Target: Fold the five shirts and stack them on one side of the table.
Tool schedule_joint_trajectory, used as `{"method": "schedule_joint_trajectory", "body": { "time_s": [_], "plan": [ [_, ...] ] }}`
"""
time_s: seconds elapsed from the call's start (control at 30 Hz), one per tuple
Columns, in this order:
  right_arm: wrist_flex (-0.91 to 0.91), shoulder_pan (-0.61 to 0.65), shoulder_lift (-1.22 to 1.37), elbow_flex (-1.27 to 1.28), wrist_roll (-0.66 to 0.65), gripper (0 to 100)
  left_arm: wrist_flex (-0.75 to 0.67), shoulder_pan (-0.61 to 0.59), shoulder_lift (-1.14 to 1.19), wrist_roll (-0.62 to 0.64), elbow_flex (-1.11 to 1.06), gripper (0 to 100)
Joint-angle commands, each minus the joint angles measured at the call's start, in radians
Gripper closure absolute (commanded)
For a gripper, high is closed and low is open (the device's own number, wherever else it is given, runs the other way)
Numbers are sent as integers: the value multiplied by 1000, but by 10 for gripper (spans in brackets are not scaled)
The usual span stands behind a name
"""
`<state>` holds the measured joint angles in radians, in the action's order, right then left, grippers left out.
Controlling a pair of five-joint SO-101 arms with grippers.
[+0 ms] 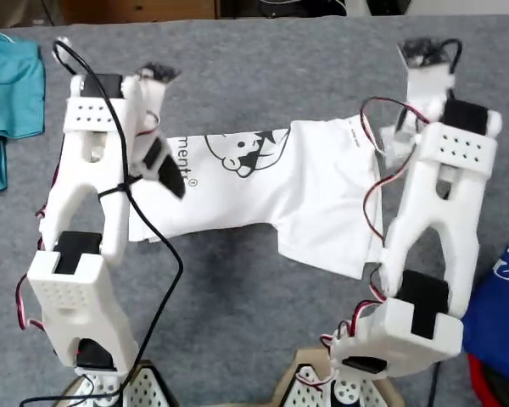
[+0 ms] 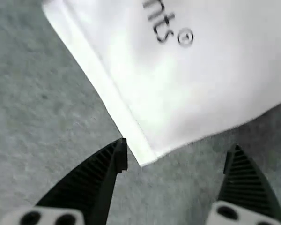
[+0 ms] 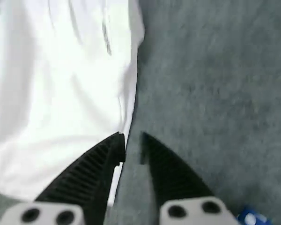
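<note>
A white shirt [image 1: 271,182] with a black cartoon print lies partly folded in the middle of the grey table [image 1: 263,68]. My left gripper [image 1: 171,176] hovers over its left end. It is open in the left wrist view, and a corner of the white shirt [image 2: 178,79] points into the gap of the gripper [image 2: 178,157]. My right gripper [image 1: 390,144] sits at the shirt's right edge. In the right wrist view this gripper [image 3: 131,139] is shut with a thin slit between its fingers, right beside the hem of the white shirt [image 3: 61,84].
A teal shirt [image 1: 8,93] lies crumpled at the table's far left. A blue shirt [image 1: 500,305] and a bit of red cloth [image 1: 485,381] lie at the right edge. Bare grey table surrounds the white shirt.
</note>
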<state>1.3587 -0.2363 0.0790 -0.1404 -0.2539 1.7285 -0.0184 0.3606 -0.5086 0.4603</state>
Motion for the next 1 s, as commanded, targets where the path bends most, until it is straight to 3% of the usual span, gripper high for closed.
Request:
{"method": "schedule_joint_trajectory", "body": {
  "time_s": [0.0, 0.13, 0.3, 0.67, 0.97],
  "plan": [
    [-75, 79, 74, -99, 28, 991, -97, 31, 2, 46, 104, 676],
    [-147, 151, 271, -217, 121, 993, -221, 54, 102, 107, 107, 797],
    [-160, 176, 564, -487, 203, 993, -233, 66, 243, 107, 155, 988],
    [-74, 166, 1142, -1171, 216, 993, -230, 61, 573, 107, 572, 981],
    [-101, 148, 1349, -1440, 152, 993, -226, -34, 791, 107, 778, 981]
  ]
}}
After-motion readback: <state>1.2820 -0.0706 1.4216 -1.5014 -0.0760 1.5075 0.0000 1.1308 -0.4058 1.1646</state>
